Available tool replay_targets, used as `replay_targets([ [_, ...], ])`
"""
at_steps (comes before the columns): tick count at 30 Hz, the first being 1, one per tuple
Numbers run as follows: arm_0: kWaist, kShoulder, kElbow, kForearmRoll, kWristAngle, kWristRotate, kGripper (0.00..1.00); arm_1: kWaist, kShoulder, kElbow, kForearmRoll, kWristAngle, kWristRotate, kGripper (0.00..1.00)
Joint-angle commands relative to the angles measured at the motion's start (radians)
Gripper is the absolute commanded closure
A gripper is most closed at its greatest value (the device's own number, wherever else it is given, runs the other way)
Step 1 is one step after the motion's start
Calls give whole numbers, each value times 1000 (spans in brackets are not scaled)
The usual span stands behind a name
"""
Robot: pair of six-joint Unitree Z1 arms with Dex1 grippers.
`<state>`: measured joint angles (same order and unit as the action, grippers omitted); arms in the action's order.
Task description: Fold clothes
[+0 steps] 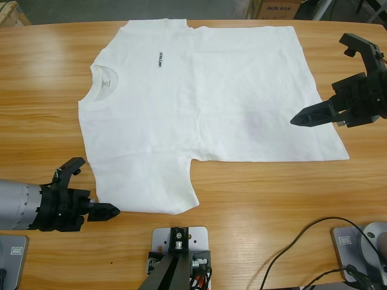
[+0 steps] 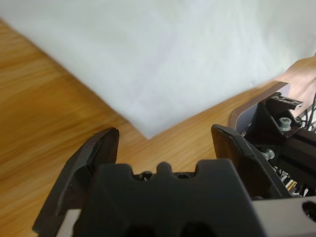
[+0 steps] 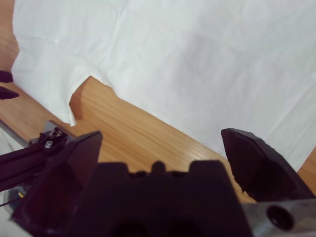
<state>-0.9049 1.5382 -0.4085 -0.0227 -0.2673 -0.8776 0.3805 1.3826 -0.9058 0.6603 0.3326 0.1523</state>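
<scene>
We see a white T-shirt [image 1: 205, 109] lying flat on the wooden table [image 1: 272, 193]. Its neck [image 1: 104, 78] points to the left side in the high view, and a small dark line of text [image 1: 160, 58] sits on the chest. One short sleeve [image 1: 145, 184] sticks out toward the near edge.

Our left gripper [image 1: 91, 193] comes in low from the left, just beside that sleeve's corner. Its jaws are spread apart and hold nothing.

Our right gripper [image 1: 329, 78] reaches in from the right, by the shirt's bottom hem [image 1: 320, 96]. Its jaws are spread wide too, with nothing between them.
</scene>
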Motion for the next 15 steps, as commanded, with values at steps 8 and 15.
replay_targets([
  [8, -9, 58, 4, -136, -11, -9, 257, -10, 26, 30, -11, 16, -10, 18],
  [15, -10, 90, 5, -175, -37, -9, 287, -10, 26, 29, -11, 17, -10, 18],
])
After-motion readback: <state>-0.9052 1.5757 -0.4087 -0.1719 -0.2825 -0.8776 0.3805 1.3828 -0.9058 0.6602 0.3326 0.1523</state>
